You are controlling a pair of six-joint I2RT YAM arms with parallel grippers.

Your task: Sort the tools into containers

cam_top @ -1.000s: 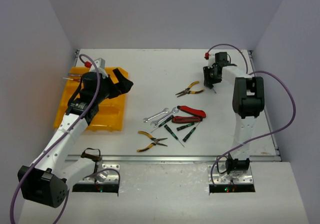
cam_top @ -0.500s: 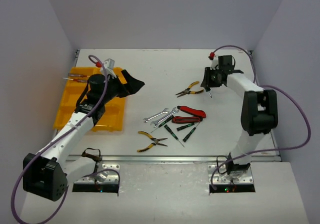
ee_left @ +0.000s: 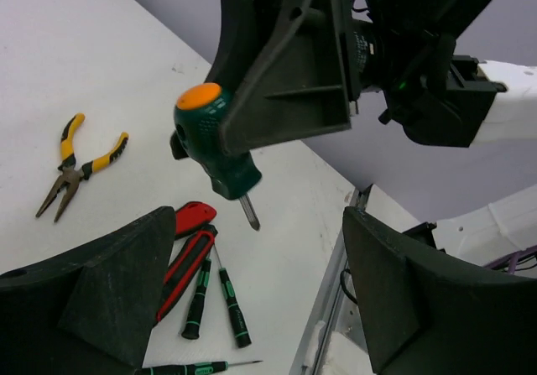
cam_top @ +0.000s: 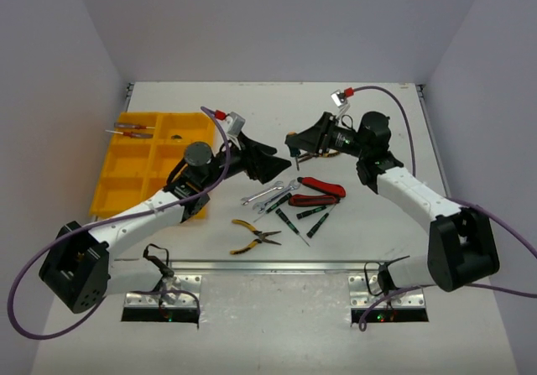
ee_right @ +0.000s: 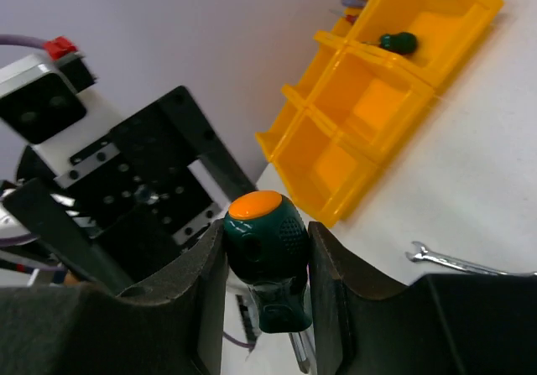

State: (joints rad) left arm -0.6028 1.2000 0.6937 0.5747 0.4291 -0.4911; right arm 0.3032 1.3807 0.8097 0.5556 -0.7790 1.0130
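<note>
My right gripper (ee_right: 267,262) is shut on a stubby dark-green screwdriver (ee_right: 262,241) with an orange cap, held above the table, blade down. In the top view the right gripper (cam_top: 295,144) faces my left gripper (cam_top: 277,165) mid-table, close together. The left gripper (ee_left: 257,232) is open and empty, and the screwdriver (ee_left: 214,144) hangs just beyond its fingers (ee_left: 92,295). The yellow tray (cam_top: 126,169) lies at the left with thin screwdrivers (cam_top: 130,130) and another green stubby screwdriver (ee_right: 394,41) in its far compartments.
On the table lie silver wrenches (cam_top: 268,195), red utility knives, green-black screwdrivers (cam_top: 300,218) and yellow-black pliers (cam_top: 254,236). A second pair of yellow-black pliers (ee_left: 80,161) lies further back. The left arm's forearm crosses the tray's near right corner.
The left gripper has left the tray and swung right to mid-table. The right gripper has swung left with the screwdriver and tilted toward the left gripper.
</note>
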